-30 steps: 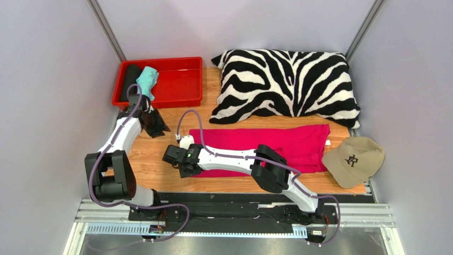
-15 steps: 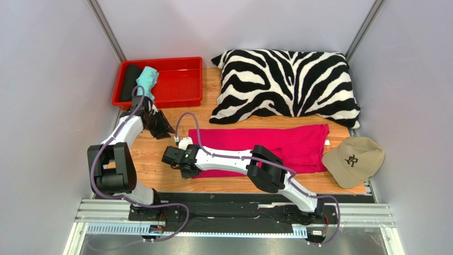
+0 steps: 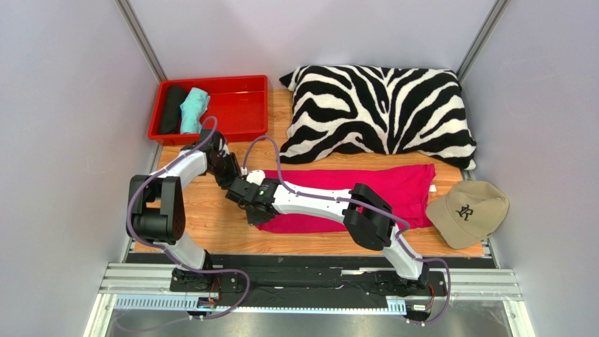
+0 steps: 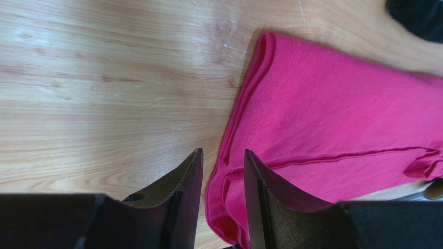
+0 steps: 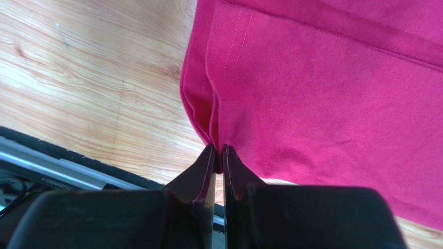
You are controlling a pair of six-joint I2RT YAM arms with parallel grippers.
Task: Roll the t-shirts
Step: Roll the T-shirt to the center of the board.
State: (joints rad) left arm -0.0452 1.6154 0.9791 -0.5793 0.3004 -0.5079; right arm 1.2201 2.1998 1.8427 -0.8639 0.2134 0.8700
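Note:
The hot-pink t-shirt [image 3: 401, 189] lies folded into a long strip across the wooden table, in front of the pillow. My right gripper [image 3: 256, 214] is at the strip's near left corner, shut on the folded edge; in the right wrist view [image 5: 218, 153] the pink cloth [image 5: 322, 93] is pinched between the closed jaws. My left gripper [image 3: 226, 168] is at the far left corner of the strip, open; in the left wrist view [image 4: 222, 158] the shirt's hemmed edge [image 4: 338, 119] lies between the jaws. A black roll [image 3: 171, 109] and a mint-green roll [image 3: 193, 109] lie in the red tray [image 3: 239, 105].
The zebra-striped pillow [image 3: 379, 112] fills the back right, close behind the shirt. A beige baseball cap [image 3: 467, 210] sits at the right, next to the shirt's right end. Grey walls close in both sides. Bare wood shows left of the shirt.
My left gripper has swung right from beside the tray to the shirt's far left corner. My right gripper has shifted slightly right and away at the near left corner.

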